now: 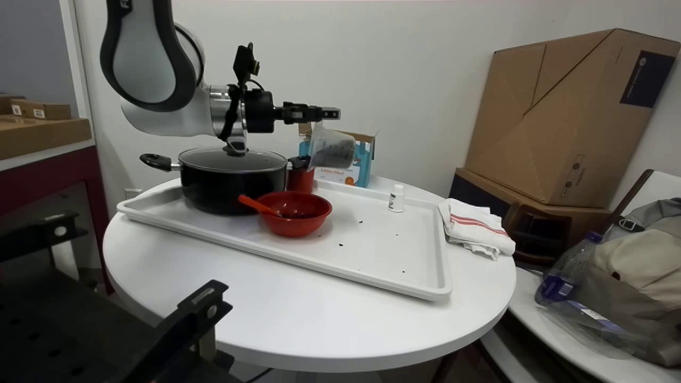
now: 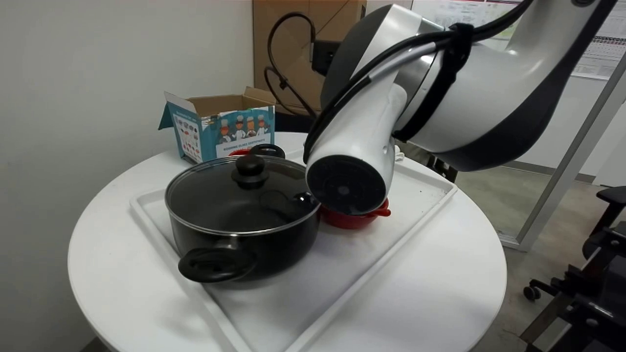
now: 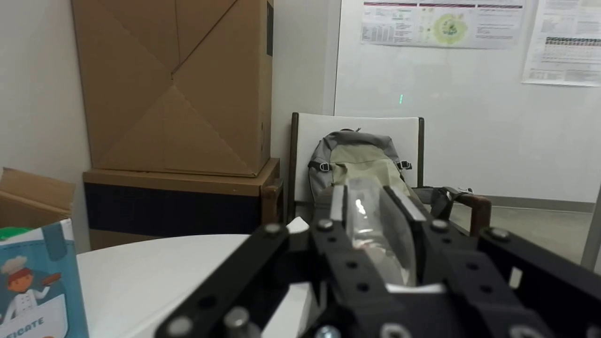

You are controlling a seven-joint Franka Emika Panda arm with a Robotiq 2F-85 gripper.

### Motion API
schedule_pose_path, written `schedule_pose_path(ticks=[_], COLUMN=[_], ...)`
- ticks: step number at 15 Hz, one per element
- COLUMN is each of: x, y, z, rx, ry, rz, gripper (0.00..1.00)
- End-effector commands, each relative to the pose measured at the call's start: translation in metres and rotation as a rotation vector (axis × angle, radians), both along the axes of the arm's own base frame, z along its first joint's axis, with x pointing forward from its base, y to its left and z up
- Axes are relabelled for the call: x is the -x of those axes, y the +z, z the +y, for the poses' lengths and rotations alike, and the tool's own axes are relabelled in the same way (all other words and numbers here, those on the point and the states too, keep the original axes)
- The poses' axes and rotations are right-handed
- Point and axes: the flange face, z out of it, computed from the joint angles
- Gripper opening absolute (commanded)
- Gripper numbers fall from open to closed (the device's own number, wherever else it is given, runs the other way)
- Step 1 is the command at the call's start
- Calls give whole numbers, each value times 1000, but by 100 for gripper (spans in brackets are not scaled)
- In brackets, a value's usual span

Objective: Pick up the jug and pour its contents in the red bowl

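Slanting jug (image 1: 332, 148), dark contents (image 1: 335, 155), utensil (image 1: 257, 205) in bowl (image 1: 292, 229)

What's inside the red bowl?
In an exterior view, the red bowl holds a red utensil, poking out over the rim, and some dark stuff I can't identify. The near wall hides part of the bottom.

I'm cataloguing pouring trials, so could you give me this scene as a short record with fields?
gripper: closed on the jug
jug position: in the air, tilted, dark contents inside
pour target: red bowl on the tray, something dark inside, red utensil handle over its rim
amount poured: cannot be told
cookware: black pot on the tray, see-through lid on
also on tray: small white container, dark specks
beside tray: red-striped white towel
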Motion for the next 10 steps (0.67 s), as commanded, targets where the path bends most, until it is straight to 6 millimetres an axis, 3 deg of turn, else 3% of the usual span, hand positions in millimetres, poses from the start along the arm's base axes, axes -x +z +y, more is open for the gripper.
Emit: schedule_pose_path(ticks=[1,10], x=[3,-1], y=[0,-5], z=[0,-7], rx=[27,-70], ry=[17,-105], rz=[-38,29], gripper=[6,6])
